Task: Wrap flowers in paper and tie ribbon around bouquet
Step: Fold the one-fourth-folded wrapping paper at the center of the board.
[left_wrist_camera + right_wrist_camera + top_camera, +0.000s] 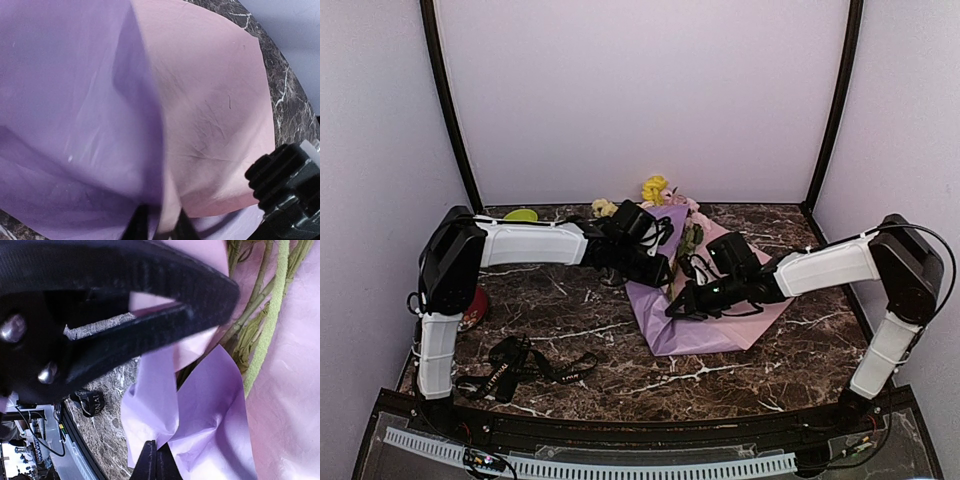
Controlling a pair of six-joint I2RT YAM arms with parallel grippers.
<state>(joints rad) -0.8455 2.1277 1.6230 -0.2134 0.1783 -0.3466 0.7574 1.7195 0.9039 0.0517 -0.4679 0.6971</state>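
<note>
desk (650, 380): dark brown marble with white veins; everything below lies on it
paper (720, 322): lilac sheet, right of the desk's middle; near corner flat on the marble; left side lifted into a fold over the stems (272, 315); both pincers on it
flowers (656, 188): yellow, cream and pink blooms at the paper's far end, toward the back wall; green stems run down the sheet, partly under the raised flap; not yet wrapped all round
left pincer (159, 226): over the paper's left side; fingers nearly together, a ridge of paper pinched between the tips and drawn up
right pincer (156, 454): just beside the left one, at the near left edge; fingers closed on the tip of a curled paper flap
ribbon (515, 365): black band with white lettering; loose heap at the desk's near left, well apart from the paper; untouched
bowl (521, 214): green; far left by the back wall; only part shows
</note>
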